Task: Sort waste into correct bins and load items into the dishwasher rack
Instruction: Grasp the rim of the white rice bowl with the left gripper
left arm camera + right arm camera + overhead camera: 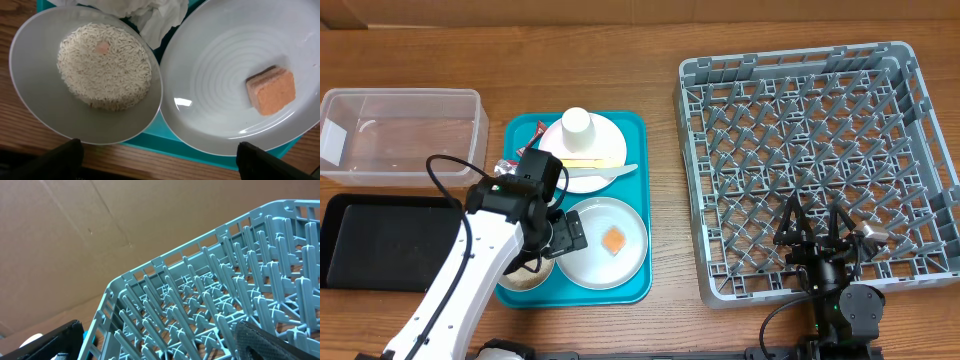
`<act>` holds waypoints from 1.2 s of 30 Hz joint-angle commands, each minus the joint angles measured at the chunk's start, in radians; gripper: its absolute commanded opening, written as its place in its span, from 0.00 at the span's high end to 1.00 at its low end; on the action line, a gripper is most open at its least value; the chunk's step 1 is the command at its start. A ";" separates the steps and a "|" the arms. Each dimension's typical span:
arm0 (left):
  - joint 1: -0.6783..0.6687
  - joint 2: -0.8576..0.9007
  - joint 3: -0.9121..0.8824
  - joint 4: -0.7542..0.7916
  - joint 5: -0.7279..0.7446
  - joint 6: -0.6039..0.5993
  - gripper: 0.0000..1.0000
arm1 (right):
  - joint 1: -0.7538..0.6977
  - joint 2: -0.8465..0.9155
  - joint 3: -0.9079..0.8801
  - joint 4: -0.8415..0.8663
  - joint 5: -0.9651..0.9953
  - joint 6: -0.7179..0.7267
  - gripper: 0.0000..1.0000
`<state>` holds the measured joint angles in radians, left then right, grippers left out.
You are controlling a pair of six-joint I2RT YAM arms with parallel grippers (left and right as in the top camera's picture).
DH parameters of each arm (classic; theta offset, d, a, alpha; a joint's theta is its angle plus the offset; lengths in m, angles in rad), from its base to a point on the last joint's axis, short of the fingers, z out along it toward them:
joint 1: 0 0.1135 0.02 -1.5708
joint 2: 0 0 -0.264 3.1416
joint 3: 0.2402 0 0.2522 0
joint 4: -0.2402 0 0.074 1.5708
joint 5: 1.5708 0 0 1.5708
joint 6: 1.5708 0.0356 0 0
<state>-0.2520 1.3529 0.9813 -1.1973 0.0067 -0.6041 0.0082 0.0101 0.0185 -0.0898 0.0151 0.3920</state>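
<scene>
Going by the overhead first, where's everything parked? — binsorter

lol ok. The dishwasher rack (820,150) is sat on the right of the table. The teal tray (635,150) is set mid-table, with the clear tub (400,93) and the black tray (380,240) off to its left, tub at the back. A small white cup (577,125) is stood on the pinkish-white plate (605,140) at the tray's far end, and the yellow utensil (590,161) and pale utensil (615,174) are laid over that plate's near edge. The orange square (615,241) is carried on the grey round plate (600,270) at the near end. The left gripper (560,238) is held over that end of the tray, and the right gripper (815,225) is hung above the rack's near edge with its jaws spread wide. — rackfan

And the left wrist? — binsorter

The white bowl (40,75) is seen filled with white rice (105,65), its rim up against the plate's. A crumpled napkin (150,15) is tucked behind both. Only dark fingertips (55,160) are shown in the bottom corners, wide apart, nothing held. — rackfan

Right wrist? — binsorter

The rack's pegs and corner wall are caught from low down, with a brown board (75,230) behind. The fingers (270,340) are set wide apart, nothing gripped. — rackfan
</scene>
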 commanded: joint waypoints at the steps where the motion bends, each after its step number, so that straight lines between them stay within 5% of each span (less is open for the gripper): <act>1: -0.002 0.028 -0.023 0.022 0.011 -0.016 0.00 | 0.003 -0.005 -0.011 0.008 0.002 -0.003 0.00; 19: -0.003 0.087 -0.185 0.183 0.016 -0.003 0.00 | 0.003 -0.005 -0.011 0.008 0.002 -0.003 0.00; 32: -0.003 0.087 -0.188 0.224 -0.066 -0.002 0.52 | 0.003 -0.005 -0.011 0.008 0.002 -0.003 0.00; 36: -0.003 0.087 -0.190 0.223 -0.059 -0.002 0.55 | 0.003 -0.005 -0.011 0.008 0.002 -0.003 0.00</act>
<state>-0.2520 1.4345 0.7998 -0.9749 -0.0315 -0.6014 0.0082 0.0101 0.0185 -0.0895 0.0147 0.3923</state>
